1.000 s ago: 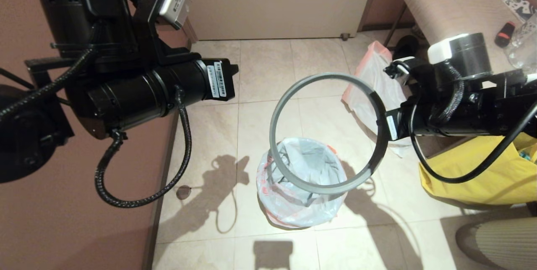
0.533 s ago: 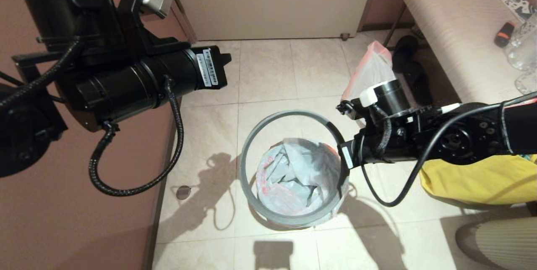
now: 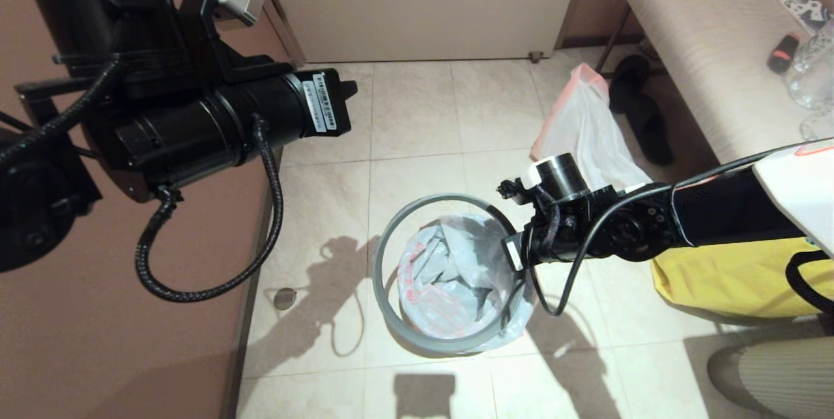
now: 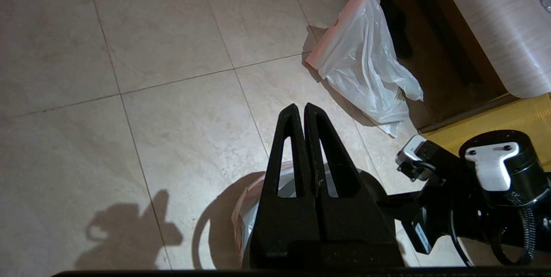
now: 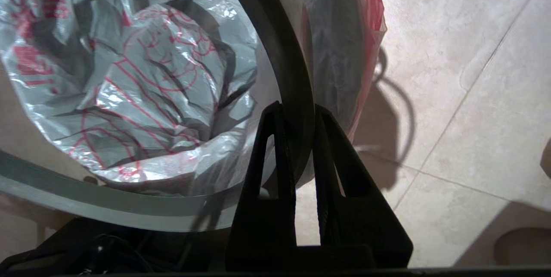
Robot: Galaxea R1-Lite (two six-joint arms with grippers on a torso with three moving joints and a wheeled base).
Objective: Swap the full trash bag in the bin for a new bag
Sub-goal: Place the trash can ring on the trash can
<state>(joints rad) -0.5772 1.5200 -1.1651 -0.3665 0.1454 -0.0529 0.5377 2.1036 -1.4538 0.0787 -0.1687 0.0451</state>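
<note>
Beige floor tiles [image 3: 417,106] ran to a pale door at twelve o'clock, an overhead light throwing hard shadows. At centre, the bin [image 3: 521,311] sat lined with the new bag [image 3: 449,275], red print crumpled inside. The right claw [image 5: 297,111] pinched the grey hoop [image 3: 417,334] at the bin's three o'clock edge, the hoop held just above the bag. The full trash bag [image 3: 586,132] slumped at one o'clock beside the bench [image 3: 704,47]. The left claw [image 4: 300,111] hovered high at ten o'clock, pressed together, holding nothing.
</note>
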